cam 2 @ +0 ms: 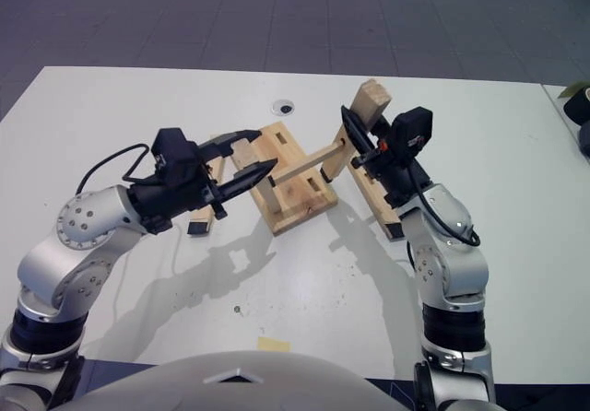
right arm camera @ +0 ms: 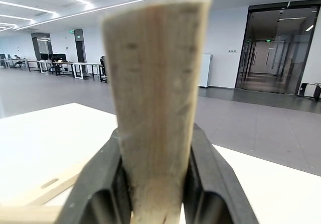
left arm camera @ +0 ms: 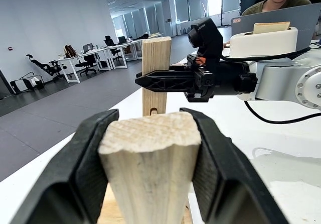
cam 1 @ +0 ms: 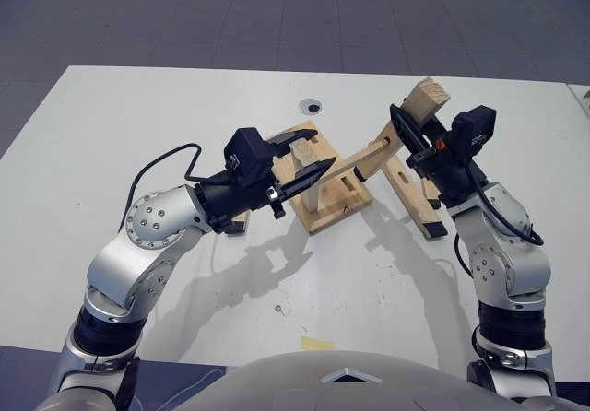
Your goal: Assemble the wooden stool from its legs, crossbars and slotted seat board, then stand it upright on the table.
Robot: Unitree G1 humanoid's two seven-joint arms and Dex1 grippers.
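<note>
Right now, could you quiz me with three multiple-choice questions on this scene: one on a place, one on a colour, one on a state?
1. Where is the yellow tape?
A. on the table, near the robot's edge
B. beside the round hole
C. on the board

2. What colour are the gripper fingers?
A. red
B. black
C. white

3. How is the right gripper?
A. open and empty
B. shut on a cable
C. shut on a leg

Answers:
1 A: the tape lies on the bare table by its near edge.
2 B: both wrist views show black fingers against pale wood.
3 C: its fingers press both sides of the leg.
</note>
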